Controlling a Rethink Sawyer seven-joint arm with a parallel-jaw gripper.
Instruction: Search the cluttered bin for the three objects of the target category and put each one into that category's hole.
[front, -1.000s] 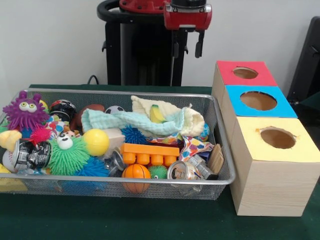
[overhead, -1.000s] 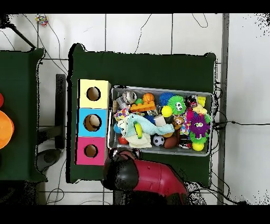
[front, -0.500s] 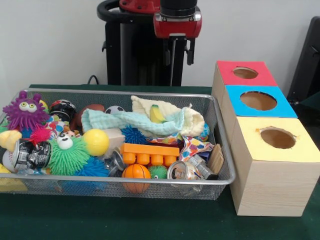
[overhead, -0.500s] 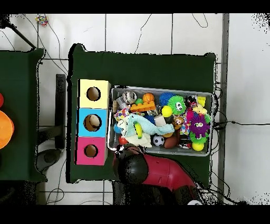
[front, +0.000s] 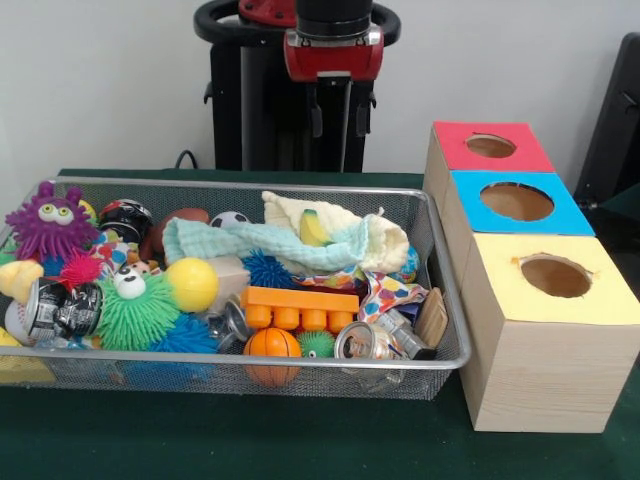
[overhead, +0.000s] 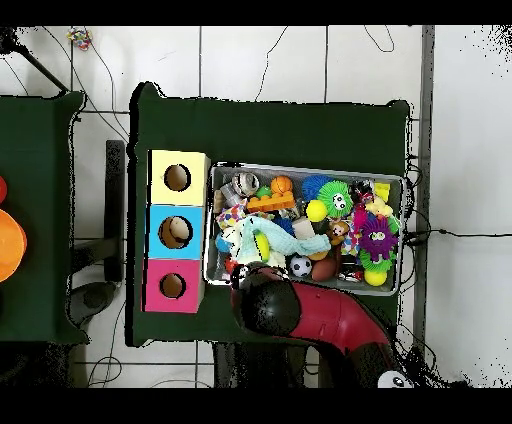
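Observation:
The wire-mesh bin (front: 250, 359) is full of toys; it also shows in the overhead view (overhead: 300, 167). A pale teal cloth (front: 250, 243) lies across its middle. A cream cloth (front: 345, 222) lies behind it. A white polka-dot cloth (front: 387, 292) is tucked at the right end among cans. The yellow-panelled box's round hole (front: 555, 275) is nearest the camera; it shows in the overhead view (overhead: 177, 177) too. My gripper (front: 338, 118) hangs open and empty, high above the bin's far rim. In the overhead view the arm (overhead: 268, 306) hides it.
The blue-panelled box (front: 517, 202) and red-panelled box (front: 490, 146) stand behind the yellow one. Spiky rubber toys (front: 137, 311), balls, an orange brick (front: 298, 308) and crushed cans (front: 365, 341) crowd the bin. The black pedestal (front: 270, 110) stands behind.
The gripper has moved left in the front view, away from the boxes' side. In the overhead view the arm's head has moved right and closer to the bin's edge.

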